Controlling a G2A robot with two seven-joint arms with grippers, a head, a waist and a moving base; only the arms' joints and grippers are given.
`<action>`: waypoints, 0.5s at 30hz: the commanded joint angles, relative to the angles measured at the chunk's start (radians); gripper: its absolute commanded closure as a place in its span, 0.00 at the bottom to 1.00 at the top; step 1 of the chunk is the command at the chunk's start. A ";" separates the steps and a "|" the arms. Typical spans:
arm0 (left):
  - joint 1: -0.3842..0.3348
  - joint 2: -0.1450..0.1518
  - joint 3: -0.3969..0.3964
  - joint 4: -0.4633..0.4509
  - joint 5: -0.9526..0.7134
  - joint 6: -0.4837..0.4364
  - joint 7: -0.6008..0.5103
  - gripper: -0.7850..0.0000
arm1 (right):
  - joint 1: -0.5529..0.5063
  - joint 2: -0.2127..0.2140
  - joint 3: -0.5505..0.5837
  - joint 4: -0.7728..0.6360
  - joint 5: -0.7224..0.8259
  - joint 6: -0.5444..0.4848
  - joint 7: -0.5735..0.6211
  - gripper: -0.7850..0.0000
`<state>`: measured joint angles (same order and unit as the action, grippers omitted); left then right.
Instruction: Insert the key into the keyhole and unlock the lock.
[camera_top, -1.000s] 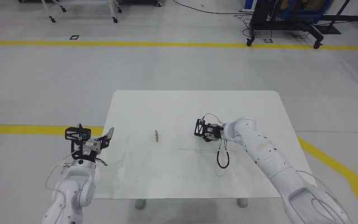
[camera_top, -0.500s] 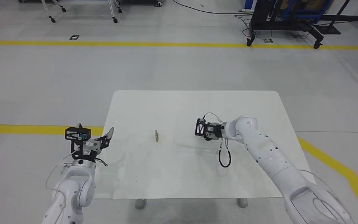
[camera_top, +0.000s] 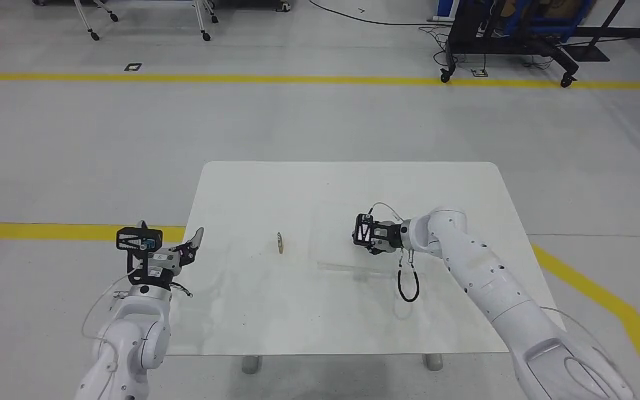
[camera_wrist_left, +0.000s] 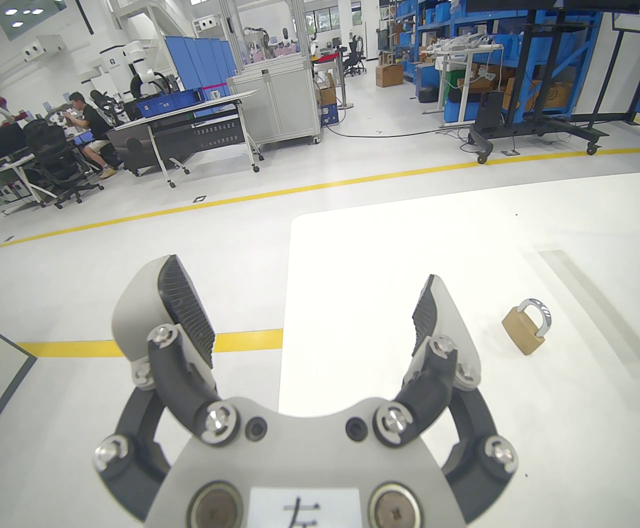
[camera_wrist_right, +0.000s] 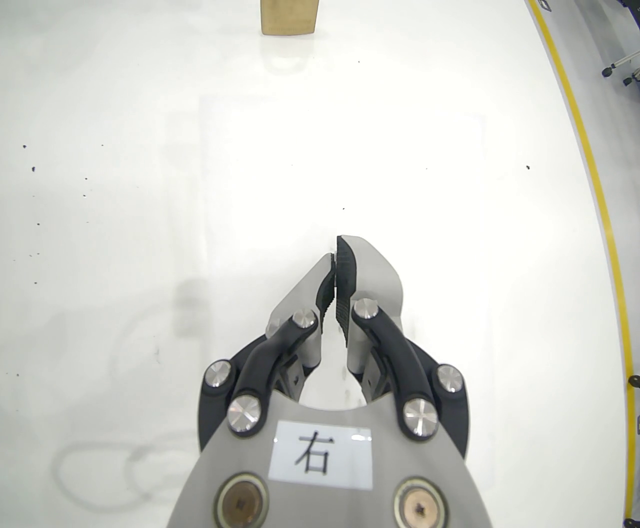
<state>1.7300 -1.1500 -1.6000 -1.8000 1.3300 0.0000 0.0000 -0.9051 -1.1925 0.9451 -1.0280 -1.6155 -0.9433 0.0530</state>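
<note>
A small brass padlock (camera_top: 280, 242) stands on the white table (camera_top: 300, 190), left of centre. The left wrist view has the padlock (camera_wrist_left: 522, 330) upright with its steel shackle up. My left gripper (camera_wrist_left: 302, 280) is open and holds nothing; it hangs off the table's left edge (camera_top: 170, 240). My right gripper (camera_top: 357, 231) sits low over the table, right of the padlock and pointing at it. In its own view the right gripper (camera_wrist_right: 336, 247) is shut, pads together, nothing sticking out. The padlock (camera_wrist_right: 289, 17) stands well ahead of it. I see no key.
A black cable loop (camera_top: 405, 285) hangs from the right forearm over the table. Yellow floor lines run past the table's left and right sides. Wheeled stands and racks stand far off across the floor.
My right gripper has slid a little to the right, away from the padlock, and closed. The left arm and the padlock have not moved.
</note>
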 joint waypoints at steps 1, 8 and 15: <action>0.000 0.000 0.000 0.000 0.000 0.000 0.000 0.00 | 0.000 0.000 0.000 0.000 0.000 0.000 0.000 1.00; -0.005 -0.001 0.064 -0.043 0.033 -0.084 -0.039 0.00 | 0.000 0.000 0.000 0.000 0.000 0.000 0.000 1.00; -0.026 0.000 0.125 -0.067 0.073 -0.171 -0.135 0.00 | 0.000 0.000 0.000 0.000 0.000 0.000 0.000 1.00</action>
<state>1.7033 -1.1496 -1.4740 -1.8678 1.4045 -0.1718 -0.1372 -0.9051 -1.1924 0.9451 -1.0280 -1.6155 -0.9433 0.0530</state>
